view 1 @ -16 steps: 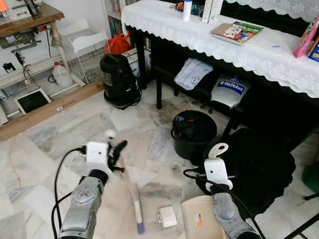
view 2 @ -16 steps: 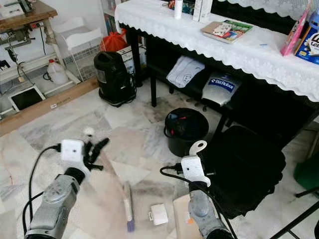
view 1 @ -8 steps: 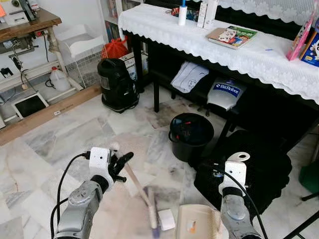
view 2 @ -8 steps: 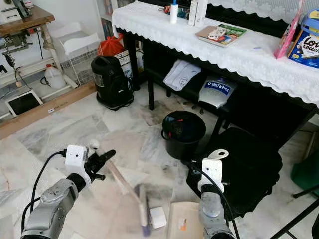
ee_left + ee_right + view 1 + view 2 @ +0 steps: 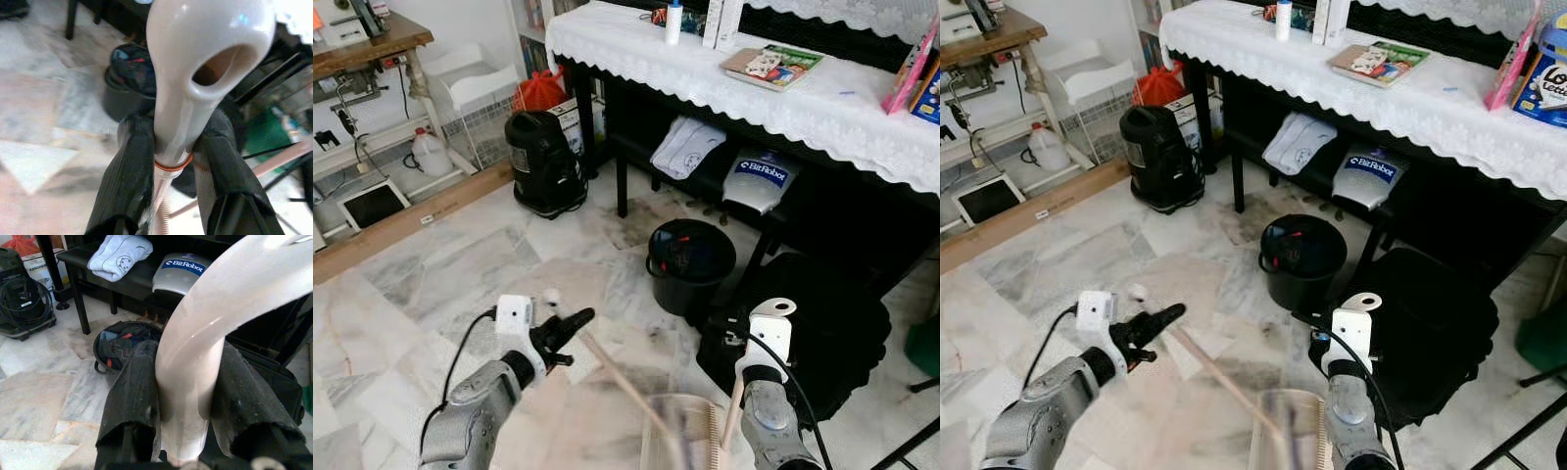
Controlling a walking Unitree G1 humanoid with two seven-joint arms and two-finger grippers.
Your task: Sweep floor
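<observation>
the left gripper (image 5: 570, 326) pinches the cream broom handle (image 5: 190, 93), its stick slanting right and near over the marble floor (image 5: 460, 264). the right gripper (image 5: 183, 396) is pressed on the dustpan handle (image 5: 215, 333); the blurred dustpan (image 5: 680, 431) sits near, before the black bin (image 5: 690, 262).

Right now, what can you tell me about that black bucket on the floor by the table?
The black bucket is round, looks like plastic and stands upright on the marble floor, in front of the table draped in white lace. A handle lies along its near rim. It is open at the top and holds dark crumpled stuff with a touch of red; what exactly is too small to tell. A black bag sits close beside it. Neither pincer touches it.
</observation>
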